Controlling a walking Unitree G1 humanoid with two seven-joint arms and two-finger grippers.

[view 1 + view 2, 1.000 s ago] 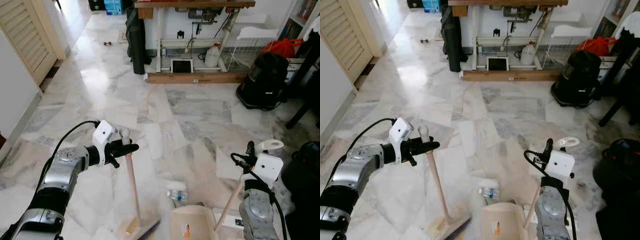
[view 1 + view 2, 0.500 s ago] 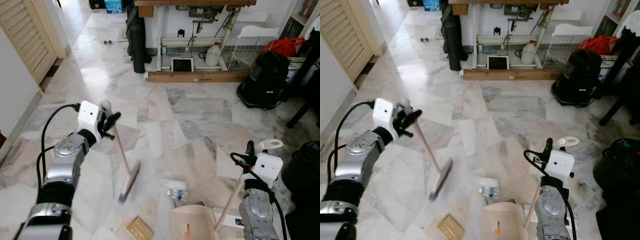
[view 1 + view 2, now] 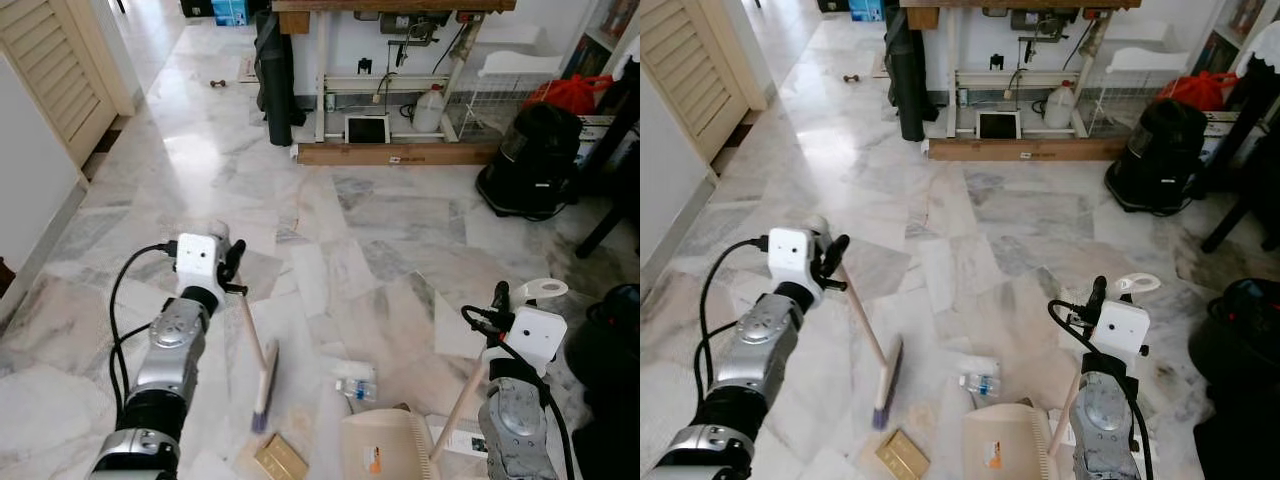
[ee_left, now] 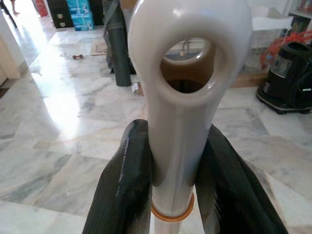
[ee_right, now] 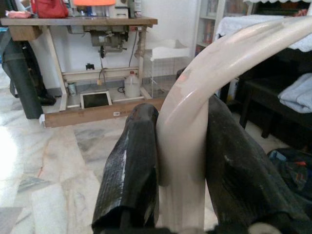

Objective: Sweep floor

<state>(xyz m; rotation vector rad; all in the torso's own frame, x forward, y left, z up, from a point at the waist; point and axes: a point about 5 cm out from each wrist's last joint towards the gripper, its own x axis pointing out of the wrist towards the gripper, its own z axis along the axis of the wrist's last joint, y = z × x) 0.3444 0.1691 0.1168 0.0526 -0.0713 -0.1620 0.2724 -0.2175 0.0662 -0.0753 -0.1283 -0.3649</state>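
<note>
Your left hand point(image 4: 173, 180) is pinching the pale cream handle, with its looped end, of the wooden-shafted broom point(image 3: 250, 335): in the left wrist view both black fingers point(image 4: 124, 185) press against the shaft just below the hanging hole and above an orange ring. In the head views that arm reaches forward over the white and grey marble floor point(image 3: 390, 230), and the broom slants down from the hand toward the robot's right, its bristle head point(image 3: 886, 385) resting on the floor near the middle of the view. Just beside the bristles, nearer the robot, lies a small tan cardboard box point(image 3: 902, 454); a crumpled clear plastic bottle with a blue label point(image 3: 980, 381) lies a little further to the right. Your right hand point(image 5: 183, 161) is clamped on the curved beige handle of the beige plastic dustpan point(image 3: 385, 448), one black finger on each side of it. The dustpan's pan sits on the floor at the lower edge of the head views, close to the bottle, with its long stick rising to the right hand. Farther off stand a wooden-topped counter on white legs point(image 3: 395, 40), a black vacuum cleaner point(image 3: 528, 160), and a louvred cream door point(image 3: 55, 70).
</note>
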